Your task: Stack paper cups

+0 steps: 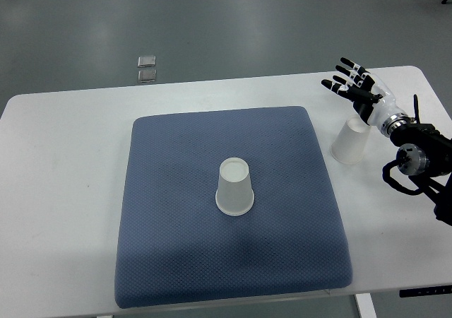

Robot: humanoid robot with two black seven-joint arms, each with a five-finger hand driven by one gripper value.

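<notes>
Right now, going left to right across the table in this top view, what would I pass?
Bare white table → blue cushion mat → upside-down paper cup on the mat → second paper cup off the mat → the robot's right hand, fingers spread, holding nothing.

No readable text, labels, brands or numbers on anything

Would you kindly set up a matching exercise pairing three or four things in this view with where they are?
Things:
1. upside-down paper cup
2. second paper cup
3. right robot hand
4. blue mat

Places:
A. spread open above the table's right end
B. middle of the mat
C. covering the table's centre
D. bare tabletop right of the mat

Pairs: 1-B, 2-D, 3-A, 4-C
</notes>
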